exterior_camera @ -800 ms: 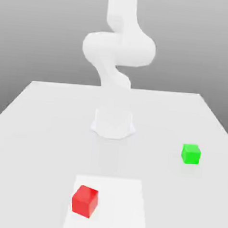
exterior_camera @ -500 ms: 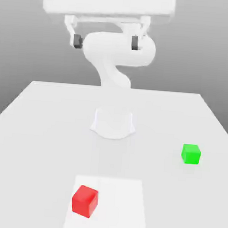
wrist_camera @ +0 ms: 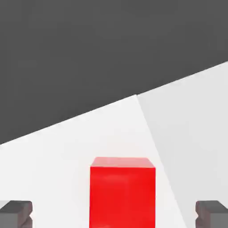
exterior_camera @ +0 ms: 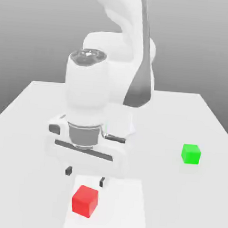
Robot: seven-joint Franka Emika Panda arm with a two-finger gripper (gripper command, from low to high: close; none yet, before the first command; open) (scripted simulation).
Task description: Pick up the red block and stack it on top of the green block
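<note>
Gripper: jaws spread wide, grasping nothing, poised just above the red block. Red block: on the table, at 6 o'clock. Green block: well apart, at 3 o'clock.

I note the red block resting on the table. The gripper hangs just above and behind it, apart from it. The green block sits well apart, toward the exterior view's right and further back.

Open claw just above red block, green block well apart.
</note>
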